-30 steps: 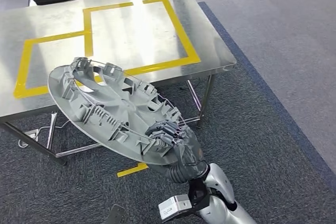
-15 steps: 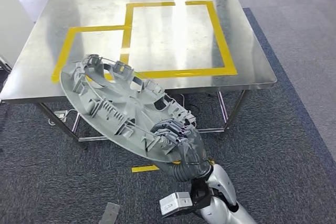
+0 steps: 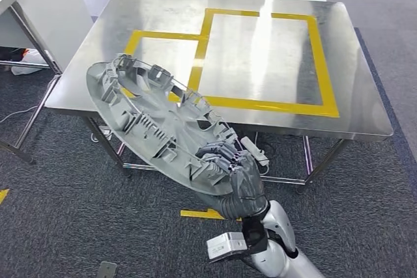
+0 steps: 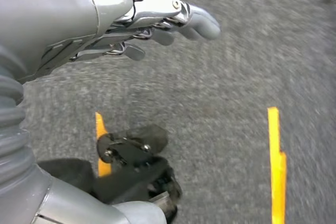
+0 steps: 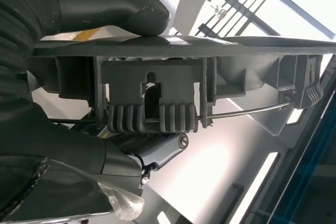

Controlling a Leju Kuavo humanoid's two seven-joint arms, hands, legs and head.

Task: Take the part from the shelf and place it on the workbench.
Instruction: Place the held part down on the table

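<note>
Large round grey plastic wheel cover, ribbed underside up: centre-left of the head view, tilted, over the near edge of the steel workbench with yellow tape rectangles. Right hand: clamped on its lower rim. Left hand: fingers extended, holding nothing, above grey carpet.

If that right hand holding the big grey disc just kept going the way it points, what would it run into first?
Probably the steel workbench. The right hand points up-left along the grey wheel cover it grips, whose far edge overlaps the bench's near edge in the head view; depth is unclear there.
</note>
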